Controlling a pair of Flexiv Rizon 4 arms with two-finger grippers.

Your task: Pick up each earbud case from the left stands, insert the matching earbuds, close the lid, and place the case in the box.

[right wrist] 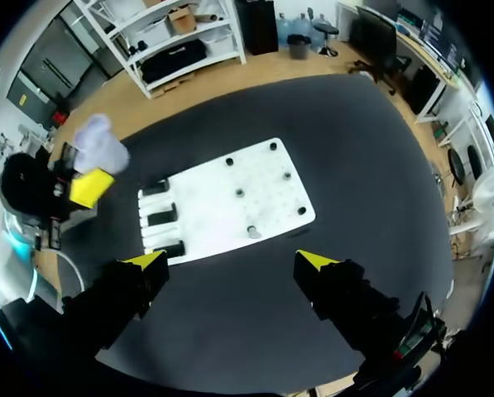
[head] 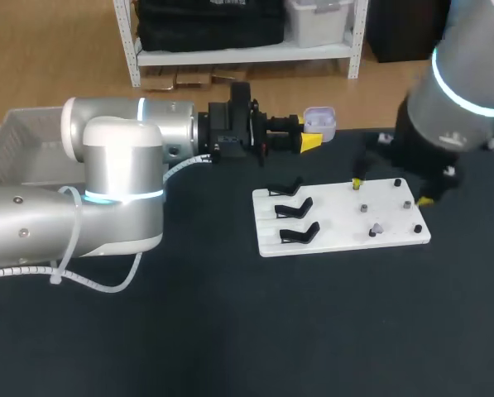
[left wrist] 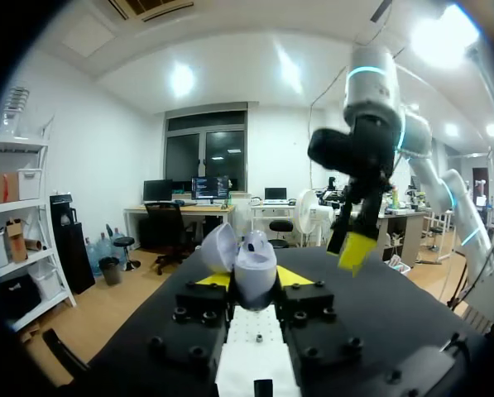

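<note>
I am watching a black surface point(head: 230, 331) carrying a white board point(head: 333, 219), which is lying flat near its far edge, right of middle, with black stands point(head: 294, 208) sitting on it.

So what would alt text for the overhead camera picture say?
The left arm's claw holds an open lilac earbud case near the far edge of the black table. The right arm's open claw hovers over a white board with three black stands.
</note>
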